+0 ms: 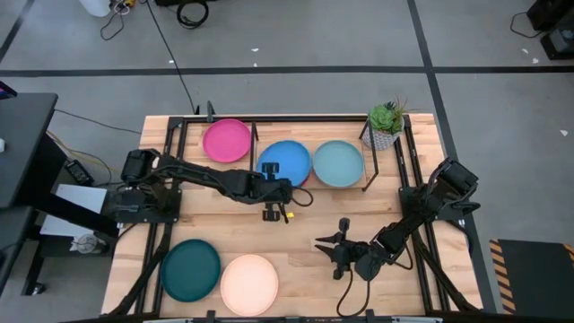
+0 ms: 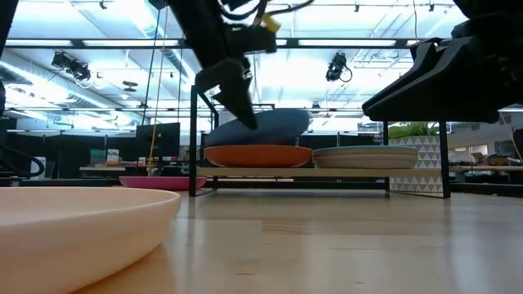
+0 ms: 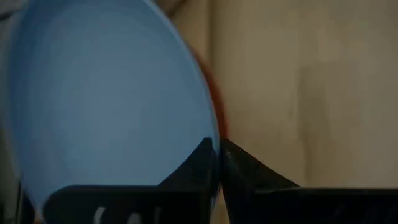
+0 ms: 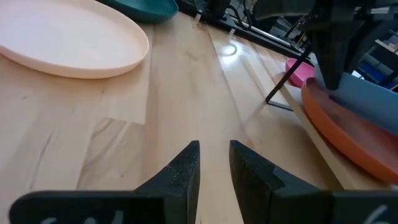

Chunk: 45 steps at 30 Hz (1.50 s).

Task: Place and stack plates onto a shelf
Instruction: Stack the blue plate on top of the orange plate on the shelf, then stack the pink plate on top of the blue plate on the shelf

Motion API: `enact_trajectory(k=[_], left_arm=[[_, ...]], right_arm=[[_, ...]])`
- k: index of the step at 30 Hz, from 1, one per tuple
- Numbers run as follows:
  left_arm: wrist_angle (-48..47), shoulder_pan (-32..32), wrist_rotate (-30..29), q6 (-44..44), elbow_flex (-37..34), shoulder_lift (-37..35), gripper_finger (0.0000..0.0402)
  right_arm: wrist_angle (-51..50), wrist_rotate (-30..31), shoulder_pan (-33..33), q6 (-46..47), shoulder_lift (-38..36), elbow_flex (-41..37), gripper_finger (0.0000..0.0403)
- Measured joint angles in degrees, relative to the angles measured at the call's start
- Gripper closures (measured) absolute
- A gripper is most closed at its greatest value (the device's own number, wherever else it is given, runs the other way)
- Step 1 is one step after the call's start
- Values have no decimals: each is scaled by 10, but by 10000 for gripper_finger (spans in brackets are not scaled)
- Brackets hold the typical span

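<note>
From where I'm driving this, going left to right on the overhead cam: the dark teal plate (image 1: 190,268) sits on the counter (image 1: 296,229) down around 7 o'clock, and the peach plate (image 1: 248,283) is just beside it toward 6. Neither one is on the shelf.

Up top, the pink plate (image 1: 227,141) lies at about 11 o'clock, at the left end of the shelf (image 2: 294,172); in the low cam it looks like it sits lower than the shelf board.

The left gripper (image 1: 271,169) is reaching in near the middle and is pinched onto the rim of the blue plate (image 1: 289,161). That plate is tilted, with its near edge lifted, resting on top of an orange plate (image 2: 257,154) that's flat on the shelf. The wrist cam shows the fingers (image 3: 202,163) closed tight on the blue rim.

Right next to that, toward 1 o'clock, the light blue plate (image 1: 338,163) tops a short stack on the shelf. A little potted plant (image 1: 386,125) stands past it at the corner.

The right gripper (image 1: 334,244) hangs over bare counter at about 5 o'clock, fingers only a narrow gap apart, holding nothing.
</note>
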Motion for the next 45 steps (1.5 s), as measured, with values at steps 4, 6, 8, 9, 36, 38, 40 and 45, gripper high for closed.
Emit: enact_trajectory(k=[4,6,8,9,36,38,40,45], left_arm=[[-3,0,-12,-2,0,0,330],[-3,-4,-11,5,1,0,306],[-7,-10,-10,7,13,0,285],[-18,-13,-10,8,25,0,277],[-117,145,-61,-42,-154,-343,286],[-107,168,-37,-47,-188,-354,286],[-99,187,-11,-46,-220,-357,286],[-54,231,34,-41,-282,-356,286]], right_arm=[[-3,4,1,5,0,0,310],[-7,4,2,9,0,0,310],[-7,4,2,10,0,0,310],[-7,4,2,10,0,0,310],[-16,-2,-18,-31,0,0,310],[-15,-13,-23,-31,0,0,310],[-14,-25,-29,-31,0,0,310],[-9,-40,-32,-31,0,0,310]])
